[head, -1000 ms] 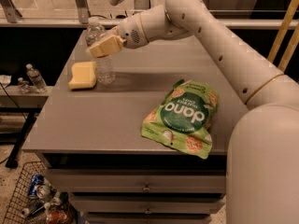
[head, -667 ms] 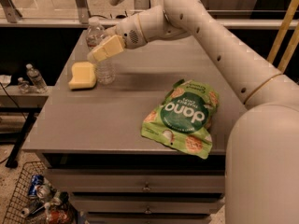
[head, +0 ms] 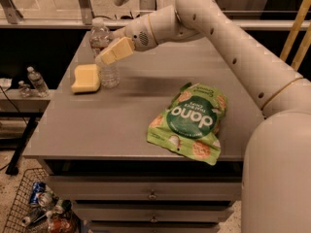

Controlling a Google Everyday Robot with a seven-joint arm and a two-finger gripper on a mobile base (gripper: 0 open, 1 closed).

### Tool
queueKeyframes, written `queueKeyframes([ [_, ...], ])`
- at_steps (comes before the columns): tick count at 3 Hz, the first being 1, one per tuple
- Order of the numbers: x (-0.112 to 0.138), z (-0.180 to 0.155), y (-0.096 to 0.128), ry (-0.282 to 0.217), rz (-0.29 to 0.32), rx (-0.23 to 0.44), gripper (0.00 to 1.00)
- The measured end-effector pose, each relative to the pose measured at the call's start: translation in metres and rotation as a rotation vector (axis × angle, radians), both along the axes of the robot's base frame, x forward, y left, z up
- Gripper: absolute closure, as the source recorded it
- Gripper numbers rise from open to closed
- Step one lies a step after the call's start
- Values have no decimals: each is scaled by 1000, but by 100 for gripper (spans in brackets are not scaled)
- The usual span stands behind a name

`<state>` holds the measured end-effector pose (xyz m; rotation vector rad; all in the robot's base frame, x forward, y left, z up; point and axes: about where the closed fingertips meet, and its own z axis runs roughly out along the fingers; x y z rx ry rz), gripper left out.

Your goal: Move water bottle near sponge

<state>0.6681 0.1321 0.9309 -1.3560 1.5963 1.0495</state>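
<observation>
The water bottle (head: 108, 67) is clear with a white cap and stands upright on the grey table (head: 121, 125) at its back left. The pale yellow sponge (head: 86, 78) lies flat just left of the bottle, almost touching its base. My gripper (head: 114, 51) comes in from the right at the bottle's mid-height. Its pale yellow tip overlaps the bottle's front right side. The far side of the gripper is hidden behind the bottle.
A green snack bag (head: 190, 123) lies on the front right of the table. My white arm (head: 233, 47) spans the back right. Small bottles (head: 37, 81) stand on a low shelf to the left. A wire basket of cans (head: 36, 208) sits on the floor below.
My gripper has shifted slightly to the right along the bottle. The bottle and the sponge have stayed where they were.
</observation>
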Motion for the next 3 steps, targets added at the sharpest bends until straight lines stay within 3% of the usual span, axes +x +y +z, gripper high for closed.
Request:
queueKeyframes([
  [2,-13,4,-67,-12,-148,-46,0],
  [3,-14,2,-71,-10,-155,-48,0],
])
